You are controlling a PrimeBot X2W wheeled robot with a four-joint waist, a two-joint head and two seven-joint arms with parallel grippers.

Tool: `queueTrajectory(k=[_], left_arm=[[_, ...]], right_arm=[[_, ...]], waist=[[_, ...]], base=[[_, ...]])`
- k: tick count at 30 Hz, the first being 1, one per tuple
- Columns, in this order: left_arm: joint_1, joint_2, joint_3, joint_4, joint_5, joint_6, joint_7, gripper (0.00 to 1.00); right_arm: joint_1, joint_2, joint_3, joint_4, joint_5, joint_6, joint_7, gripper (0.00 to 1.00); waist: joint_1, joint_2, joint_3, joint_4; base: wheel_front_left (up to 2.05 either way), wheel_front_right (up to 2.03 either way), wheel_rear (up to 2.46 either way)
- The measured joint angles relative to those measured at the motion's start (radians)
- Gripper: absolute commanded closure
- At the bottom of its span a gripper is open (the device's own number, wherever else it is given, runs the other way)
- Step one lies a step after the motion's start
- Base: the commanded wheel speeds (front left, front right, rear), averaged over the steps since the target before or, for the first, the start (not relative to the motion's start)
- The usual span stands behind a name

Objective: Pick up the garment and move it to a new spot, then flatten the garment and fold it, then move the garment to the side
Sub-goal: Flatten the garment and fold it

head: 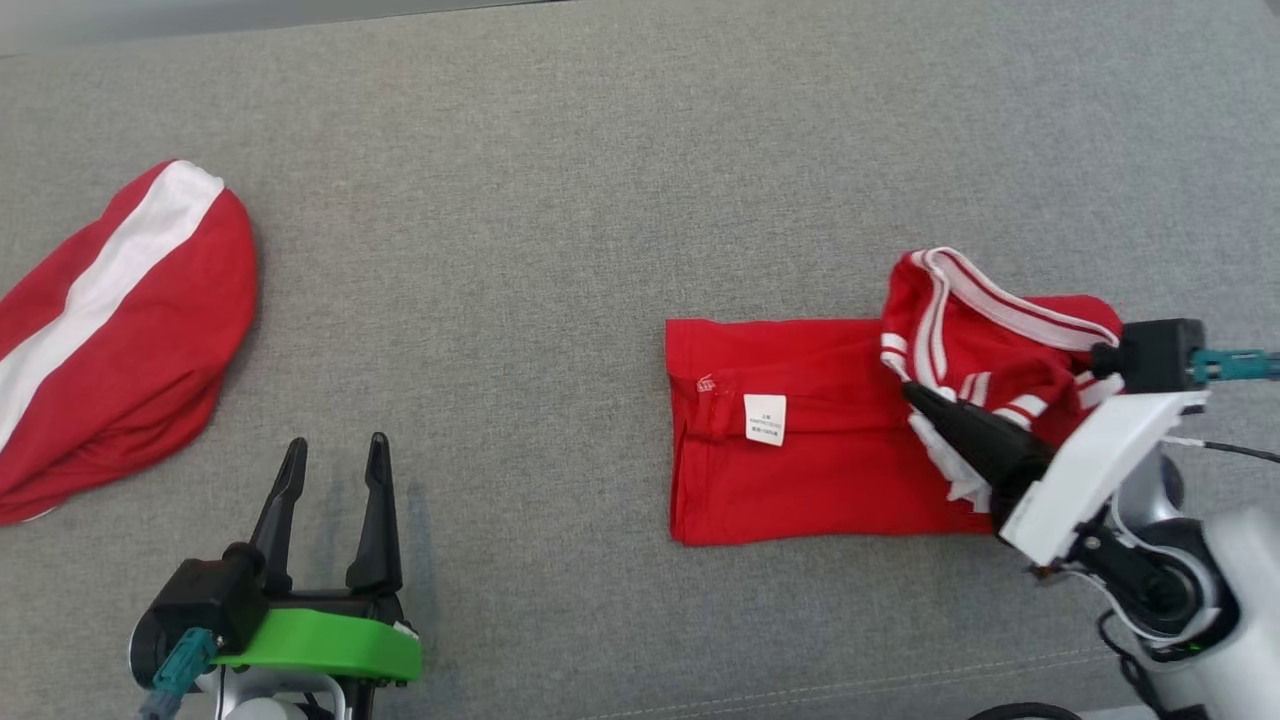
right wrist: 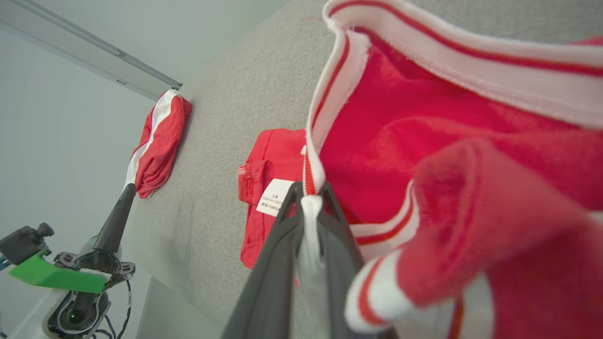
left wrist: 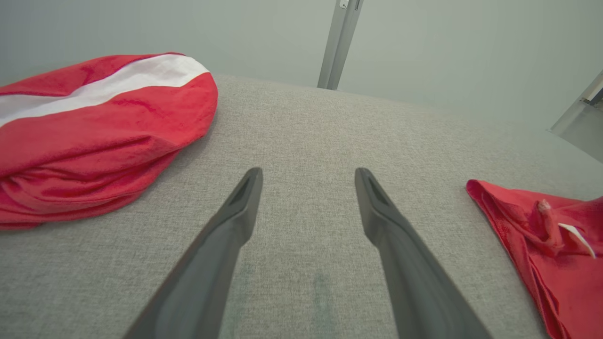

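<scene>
A white label (head: 765, 419) on the left part of the red garment (head: 800, 480) carries three short lines of small dark print. "100%" can be made out in the last line, seen from the right wrist; the rest is too small to read.

Overhead head, low wrists; shared garment (head: 800, 470)

Left gripper (head: 338, 445): two long, tapering dark-grey fingers on a black block.
Green collar (head: 320, 645): bright green curved plastic band.
Teal plug (head: 185, 655): teal connector on a grey lead.
Right gripper (head: 915, 392): matching dark tapered fingers.
White housing (head: 1100, 470): angular white shell.
Black camera box (head: 1160, 352): black cube with a teal plug.
Forearm (head: 1245, 570): pale, rounded, with a black joint and thin black cables.
</scene>
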Motion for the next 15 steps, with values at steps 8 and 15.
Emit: queueTrajectory(k=[8, 15], left_arm=[[-0.015, 0.009, -0.026, 0.018, 0.009, 0.0, 0.0, 0.0], [-0.025, 0.01, -0.037, 0.034, 0.009, 0.0, 0.0, 0.0]], right_arm=[[-0.119, 0.187, 0.168, 0.165, -0.147, 0.0, -0.109, 1.0], [-0.186, 0.233, 0.268, 0.237, -0.167, 0.0, -0.162, 1.0]], waist=[[0.0, 0.0, 0.027, -0.021], [0.0, 0.0, 0.042, -0.019]], base=[[0.0, 0.0, 0.0], [0.0, 0.0, 0.0]])
